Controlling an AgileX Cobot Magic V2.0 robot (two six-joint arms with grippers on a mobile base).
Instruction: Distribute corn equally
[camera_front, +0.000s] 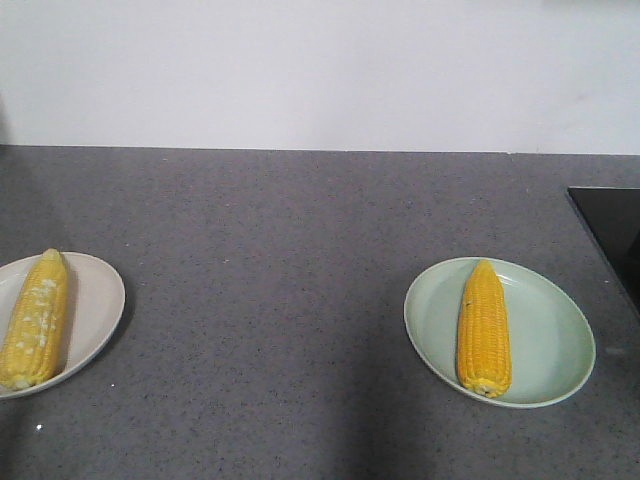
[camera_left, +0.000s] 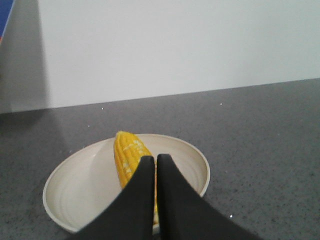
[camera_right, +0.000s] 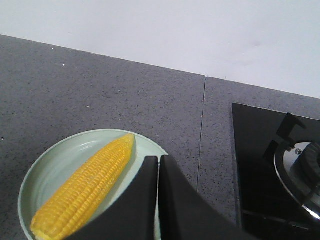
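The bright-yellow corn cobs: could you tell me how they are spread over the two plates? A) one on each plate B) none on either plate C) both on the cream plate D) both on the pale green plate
A: one bright-yellow corn cob lies on the cream plate, another on the pale green plate.

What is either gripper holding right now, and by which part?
Nothing. The left gripper and right gripper both have their fingers closed together with nothing between them; each corn cob lies on its own plate.

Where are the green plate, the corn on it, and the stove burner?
green plate (camera_front: 560, 340), front view, bare inner right side.
corn (camera_front: 484, 330), front view, cob's middle.
stove burner (camera_right: 302, 167), right wrist view, metal ring.
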